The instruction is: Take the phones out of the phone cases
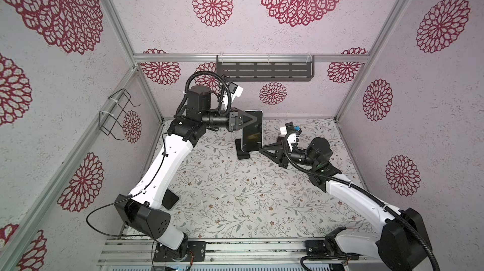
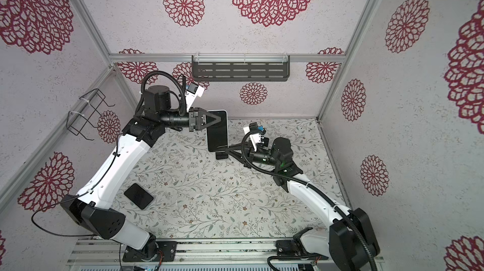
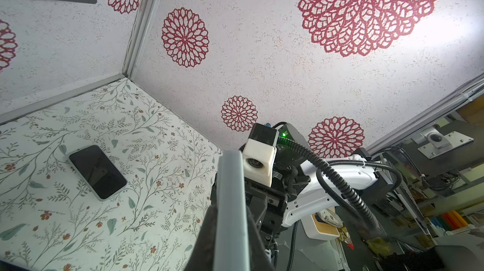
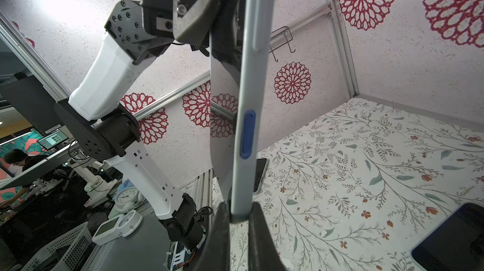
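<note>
In both top views the phone (image 1: 252, 133) (image 2: 218, 133) hangs upright above the flowered table, dark screen facing the camera, still inside its pale grey-blue phone case (image 4: 251, 86) with a blue side button. My left gripper (image 1: 255, 120) (image 2: 221, 120) is shut on the upper part of the case, one finger on each face; the left wrist view shows the case edge (image 3: 230, 191) running between them. My right gripper (image 1: 260, 149) (image 2: 226, 148) (image 4: 239, 209) reaches in from the right and is shut on the case's lower end.
A second dark phone (image 2: 138, 196) lies at the front left, half hidden by the left arm in a top view. Another dark phone (image 1: 242, 152) (image 3: 98, 171) lies on the table under the held one. A slotted shelf (image 1: 264, 70) hangs on the back wall, a wire rack (image 1: 117, 112) on the left wall.
</note>
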